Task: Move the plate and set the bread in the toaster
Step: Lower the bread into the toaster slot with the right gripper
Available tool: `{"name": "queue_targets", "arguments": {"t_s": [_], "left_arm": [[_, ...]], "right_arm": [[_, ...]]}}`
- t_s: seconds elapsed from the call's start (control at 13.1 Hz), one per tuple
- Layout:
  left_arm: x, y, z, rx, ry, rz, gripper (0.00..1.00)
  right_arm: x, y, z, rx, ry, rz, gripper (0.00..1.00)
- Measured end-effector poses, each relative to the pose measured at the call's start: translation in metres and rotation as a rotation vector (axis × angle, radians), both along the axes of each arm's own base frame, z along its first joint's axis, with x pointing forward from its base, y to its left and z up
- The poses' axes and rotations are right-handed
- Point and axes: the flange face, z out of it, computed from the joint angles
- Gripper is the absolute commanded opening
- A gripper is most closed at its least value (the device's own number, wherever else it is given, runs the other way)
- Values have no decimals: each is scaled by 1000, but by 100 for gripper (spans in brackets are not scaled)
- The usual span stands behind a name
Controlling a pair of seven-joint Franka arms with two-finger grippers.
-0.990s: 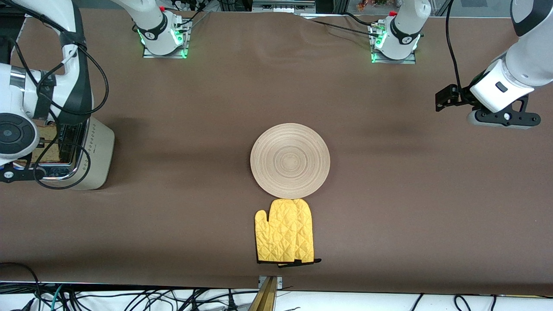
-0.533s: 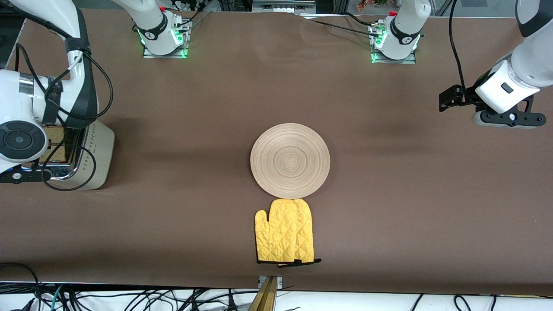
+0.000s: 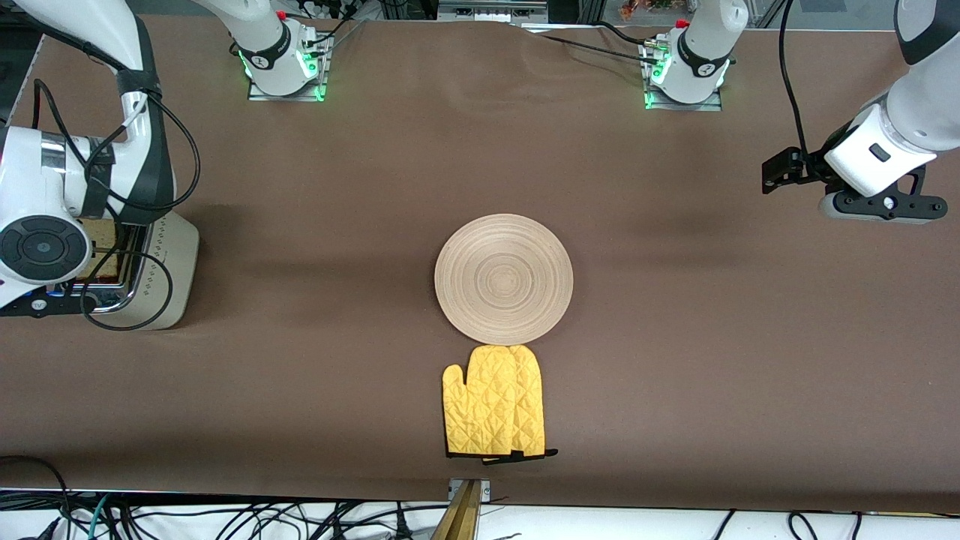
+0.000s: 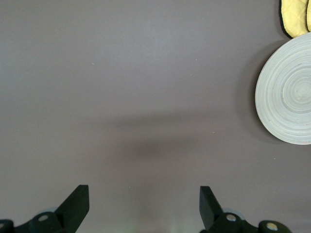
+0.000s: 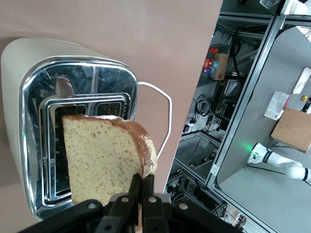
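The cream toaster stands at the right arm's end of the table, and its chrome top with two slots shows in the right wrist view. My right gripper is shut on the crust edge of the speckled bread and holds it tilted right over the slots. In the front view the right arm's hand covers most of the bread. The round wooden plate lies at mid-table. My left gripper waits open over bare table near the left arm's end, with nothing between its fingers.
A yellow oven mitt lies just in front of the plate, nearer the front camera, touching its rim. The toaster's white cord loops over the table top. The plate and mitt show at the edge of the left wrist view.
The right hand with the bread has shifted a little over the toaster's top. The left gripper drifted slightly toward its end of the table, then stopped.
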Motion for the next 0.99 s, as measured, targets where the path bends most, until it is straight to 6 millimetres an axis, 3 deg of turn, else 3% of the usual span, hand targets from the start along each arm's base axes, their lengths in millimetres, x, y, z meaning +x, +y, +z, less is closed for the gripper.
{"name": "queue_targets", "arguments": {"t_s": [0.53, 0.99], "left_arm": [[0, 0, 0, -3, 0, 0, 100], [0, 5, 0, -3, 0, 10, 100]], "right_arm": [[-1, 0, -30, 11, -41, 2, 0], [1, 0, -33, 10, -77, 4, 0]]}}
